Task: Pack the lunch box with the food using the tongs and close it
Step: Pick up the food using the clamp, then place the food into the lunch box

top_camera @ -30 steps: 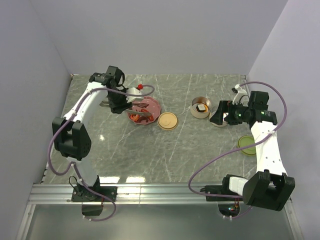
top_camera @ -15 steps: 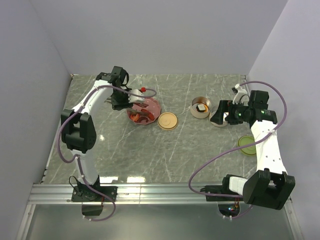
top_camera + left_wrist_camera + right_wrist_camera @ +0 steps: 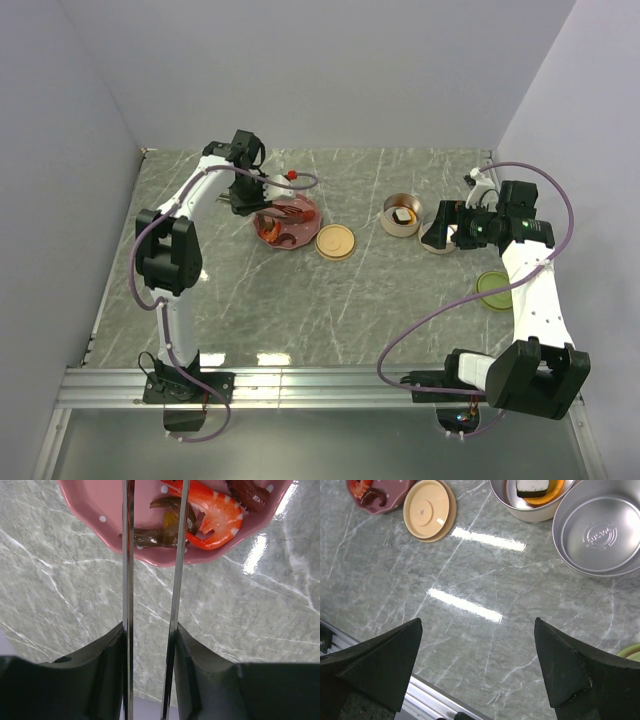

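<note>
Your tongs (image 3: 128,580) sit pinched between the left gripper (image 3: 150,640)'s fingers, their arms reaching over a dark sausage piece (image 3: 157,536) on the pink plate (image 3: 100,510), beside a shrimp (image 3: 220,515). The right gripper (image 3: 477,630) hangs wide apart, empty, above the table (image 3: 470,580) near a steel bowl (image 3: 600,530) whose embossed stamp you cannot read.

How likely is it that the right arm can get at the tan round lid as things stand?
Probably yes. The right gripper is open and empty, and the tan lid lies uncovered on bare table beside the pink plate. The tongs in the left gripper reach over that plate, close by.
</note>
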`<act>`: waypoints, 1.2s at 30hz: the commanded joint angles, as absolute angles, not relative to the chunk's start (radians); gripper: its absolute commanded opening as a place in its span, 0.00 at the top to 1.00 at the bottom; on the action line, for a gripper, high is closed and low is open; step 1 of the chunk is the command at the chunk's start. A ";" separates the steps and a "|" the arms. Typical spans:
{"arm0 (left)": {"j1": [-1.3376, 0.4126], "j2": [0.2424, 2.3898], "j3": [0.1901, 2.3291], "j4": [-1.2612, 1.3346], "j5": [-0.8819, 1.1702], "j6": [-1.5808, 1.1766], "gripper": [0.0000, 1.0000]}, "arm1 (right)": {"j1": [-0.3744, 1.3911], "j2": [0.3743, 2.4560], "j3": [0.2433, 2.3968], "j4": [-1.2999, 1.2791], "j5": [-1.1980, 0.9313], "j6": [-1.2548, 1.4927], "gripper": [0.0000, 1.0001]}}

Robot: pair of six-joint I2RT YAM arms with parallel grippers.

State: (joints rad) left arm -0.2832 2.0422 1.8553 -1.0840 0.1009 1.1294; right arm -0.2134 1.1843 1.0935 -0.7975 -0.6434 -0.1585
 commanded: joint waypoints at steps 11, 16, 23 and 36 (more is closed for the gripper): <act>-0.291 1.964 1.959 -1.112 0.241 0.948 0.86 | -0.210 1.154 1.129 -0.775 -0.644 -0.156 0.00; -0.347 1.951 2.063 -1.112 0.316 0.804 0.92 | -0.215 1.131 1.118 -0.744 -0.637 -0.127 0.00; -0.497 1.956 2.078 -0.922 0.363 0.586 0.94 | -0.238 1.071 1.095 -0.638 -0.511 -0.032 0.00; -0.715 2.183 2.243 -0.723 0.407 0.230 0.93 | -0.405 1.049 1.101 -0.586 -0.480 0.064 0.00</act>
State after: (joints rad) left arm -0.6754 2.1334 2.2002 -0.7971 0.3878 0.3325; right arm -0.3767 1.0424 1.0920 -0.6239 -0.4614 0.0334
